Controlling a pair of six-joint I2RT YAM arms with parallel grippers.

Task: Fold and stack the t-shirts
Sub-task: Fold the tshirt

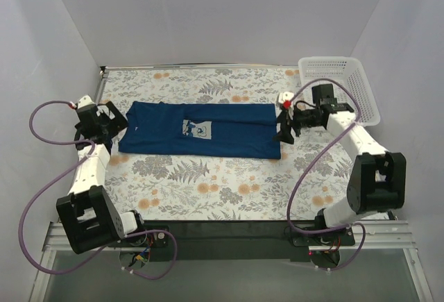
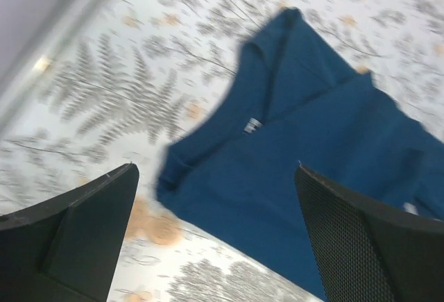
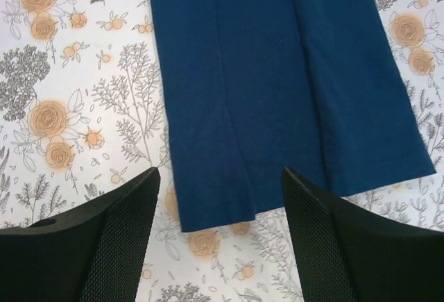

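A navy blue t-shirt (image 1: 201,130) lies flat on the floral tablecloth, both long sides folded in, collar to the left, with a pale square print (image 1: 196,129) on top. My left gripper (image 1: 114,123) is open and empty just left of the collar end; in the left wrist view its fingers (image 2: 361,239) frame the collar and white neck label (image 2: 252,125). My right gripper (image 1: 284,130) is open and empty just right of the hem; the right wrist view shows the hem edge (image 3: 215,215) between its fingers (image 3: 326,246).
A white lattice basket (image 1: 341,87) stands at the back right, behind my right arm. The floral cloth (image 1: 229,184) covers the table up to the white walls. Purple cables loop beside both arms.
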